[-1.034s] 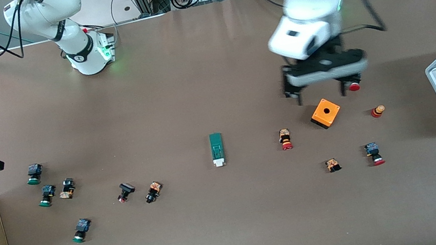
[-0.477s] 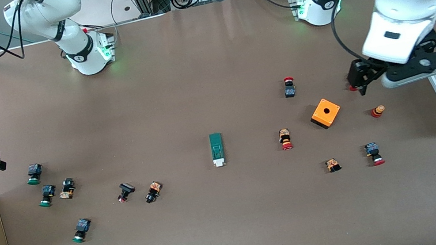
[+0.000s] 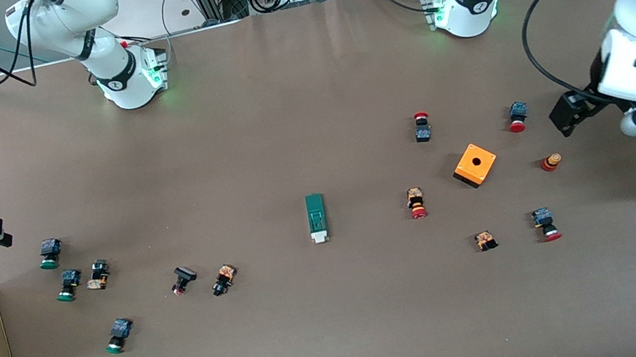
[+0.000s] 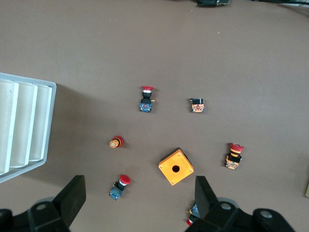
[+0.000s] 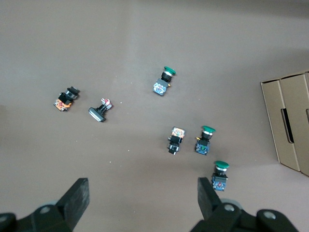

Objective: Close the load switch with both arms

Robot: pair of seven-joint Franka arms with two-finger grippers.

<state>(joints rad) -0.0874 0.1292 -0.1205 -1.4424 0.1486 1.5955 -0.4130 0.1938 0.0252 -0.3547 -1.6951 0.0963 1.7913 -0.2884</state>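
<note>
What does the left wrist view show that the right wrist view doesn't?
Only the left wrist view shows the orange box, the white ridged tray and red-capped push buttons such as one, with the left claw open above them. Only the right wrist view shows green-capped push buttons such as one and the cardboard box, under the open right claw. Both show the brown table; the load switch shows whole only in the front view.

The right hand (image 5: 140, 205) is held spread wide above the table (image 5: 145, 38). Three green-capped push buttons (image 5: 164, 80) and three black switch parts (image 5: 100, 110) are scattered below it, and a cardboard box (image 5: 289, 123) is seen at the edge.
</note>
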